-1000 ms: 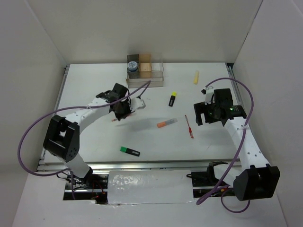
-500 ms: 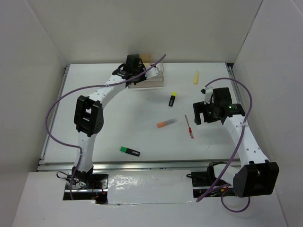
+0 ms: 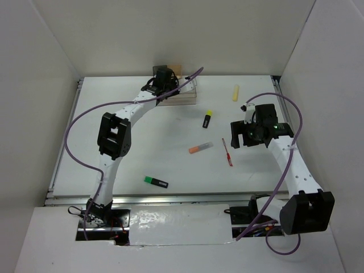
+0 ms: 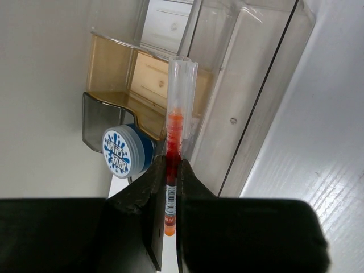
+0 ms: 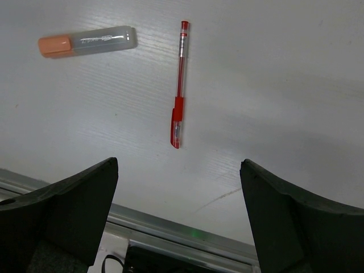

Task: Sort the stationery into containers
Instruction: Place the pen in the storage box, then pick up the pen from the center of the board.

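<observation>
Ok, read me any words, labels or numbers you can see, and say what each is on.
On the round tin: white lettering on a blue splash, too blurred to read.
On the gripped red pen: barcode label, digits illegible.
On the orange marker: barrel print, illegible.
Nothing here is readable.

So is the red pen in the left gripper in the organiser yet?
Not released: the left gripper is shut on the red pen, held over the clear organiser. Whether its tip dips inside, cannot tell.
</observation>
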### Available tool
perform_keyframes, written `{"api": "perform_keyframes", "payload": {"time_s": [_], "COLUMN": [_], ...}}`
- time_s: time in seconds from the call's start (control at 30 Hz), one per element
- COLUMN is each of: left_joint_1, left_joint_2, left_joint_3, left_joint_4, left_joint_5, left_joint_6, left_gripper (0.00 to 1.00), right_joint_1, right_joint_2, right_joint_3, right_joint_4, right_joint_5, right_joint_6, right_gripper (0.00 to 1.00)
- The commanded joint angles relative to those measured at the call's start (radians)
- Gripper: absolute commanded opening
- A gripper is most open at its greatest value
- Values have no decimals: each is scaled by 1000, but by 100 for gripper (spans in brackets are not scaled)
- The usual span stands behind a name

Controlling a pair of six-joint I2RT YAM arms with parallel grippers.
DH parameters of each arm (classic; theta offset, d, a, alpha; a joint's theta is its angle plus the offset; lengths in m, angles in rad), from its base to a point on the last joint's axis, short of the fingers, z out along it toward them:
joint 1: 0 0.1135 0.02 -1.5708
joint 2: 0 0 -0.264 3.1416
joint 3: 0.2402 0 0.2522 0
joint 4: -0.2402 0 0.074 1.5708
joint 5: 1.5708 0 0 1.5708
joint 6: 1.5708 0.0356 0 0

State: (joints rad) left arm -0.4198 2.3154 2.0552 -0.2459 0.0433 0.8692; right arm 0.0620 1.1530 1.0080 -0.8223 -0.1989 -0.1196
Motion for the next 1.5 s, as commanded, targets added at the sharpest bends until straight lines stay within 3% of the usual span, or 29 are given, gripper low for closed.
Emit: {"api": "perform_keyframes", "payload": {"time_s": [0.0, 0.37, 0.53, 0.73, 0.87, 0.97, 1.07, 1.3, 1.47], "left_joint_1": [-5, -7, -8, -4, 22, 84, 166, 413, 481], "left_joint_2": [18, 82, 88, 0, -122, -250, -425, -822, -1005], "left_joint_3": [22, 46, 74, 71, 124, 134, -19, -536, -748], "left_joint_4": [51, 76, 70, 77, 28, -96, -197, -280, -259], "left_joint_5": [4, -8, -14, -19, -11, 47, 139, 407, 487], "left_joint_6": [37, 1, -45, -114, -304, -550, -723, -780, -788], "left_gripper": [0, 22, 50, 54, 53, 54, 59, 59, 58], "right_joint_1": [5, 4, 4, 4, 21, 53, 75, 107, 130], "right_joint_2": [13, 45, 51, 79, 112, 168, 234, 342, 460], "right_joint_3": [43, 75, 73, 99, 139, 159, 147, 138, 179], "right_joint_4": [29, 15, 17, 9, -35, -87, -136, -132, -135], "right_joint_5": [-14, -8, -10, -28, -16, 7, 3, 18, 32], "right_joint_6": [12, 9, 14, 18, -5, -18, -6, 28, 31], "right_gripper": [94, 95, 96, 96, 90, 86, 81, 69, 63]}}
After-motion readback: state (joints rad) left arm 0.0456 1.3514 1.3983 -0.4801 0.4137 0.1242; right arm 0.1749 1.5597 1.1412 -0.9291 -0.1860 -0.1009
